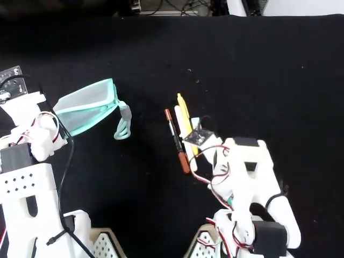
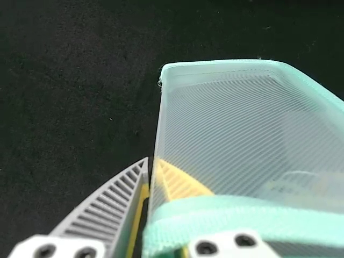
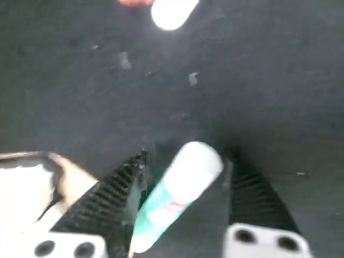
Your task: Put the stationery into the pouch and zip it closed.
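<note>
My left gripper is shut on the edge of the mesh pouch, which has teal trim and stands open. From above, the pouch hangs at the left with its strap trailing on the table. A brown pen, a white pen and a yellow marker lie side by side at the centre. My right gripper is right beside them, closing on a white and teal glue stick that sits slanted between its fingers. A small pale thing peeks out beside the marker.
The black table stretches wide behind and to the right of the pens. Both arm bases stand at the near edge. Cables and gear lie beyond the far edge.
</note>
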You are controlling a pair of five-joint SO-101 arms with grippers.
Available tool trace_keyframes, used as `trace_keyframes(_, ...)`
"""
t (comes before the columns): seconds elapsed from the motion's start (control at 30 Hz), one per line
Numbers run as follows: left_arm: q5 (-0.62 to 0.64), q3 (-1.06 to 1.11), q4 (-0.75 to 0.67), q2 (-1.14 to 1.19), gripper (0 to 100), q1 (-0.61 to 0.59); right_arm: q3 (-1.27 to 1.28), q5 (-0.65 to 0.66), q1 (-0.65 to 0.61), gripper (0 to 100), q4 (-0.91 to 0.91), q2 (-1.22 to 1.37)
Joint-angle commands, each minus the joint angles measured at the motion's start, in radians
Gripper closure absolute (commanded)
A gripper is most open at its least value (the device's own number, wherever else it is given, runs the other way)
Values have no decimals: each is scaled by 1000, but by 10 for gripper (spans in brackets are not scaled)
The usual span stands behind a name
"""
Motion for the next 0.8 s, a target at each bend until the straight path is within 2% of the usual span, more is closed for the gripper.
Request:
trace_keyframes(0.0, 8, 38, 3, 17, 967, -21, 1, -78, 8, 994, -81, -4)
trace_keyframes(0.03, 8, 38, 3, 17, 967, -21, -12, -94, 8, 967, -83, -4)
trace_keyframes(0.27, 8, 38, 3, 17, 967, -21, -199, -104, 8, 987, -11, -4)
trace_keyframes(0.37, 8, 38, 3, 17, 967, -21, -291, -158, 5, 987, -21, 2)
trace_keyframes(0.63, 8, 38, 3, 15, 967, -21, -298, -244, 0, 982, -298, 94)
trace_keyframes(0.7, 8, 38, 3, 15, 967, -21, -320, -250, 0, 942, -296, 173)
trace_keyframes(0.77, 8, 38, 3, 15, 967, -21, -355, -252, 5, 847, -275, 257)
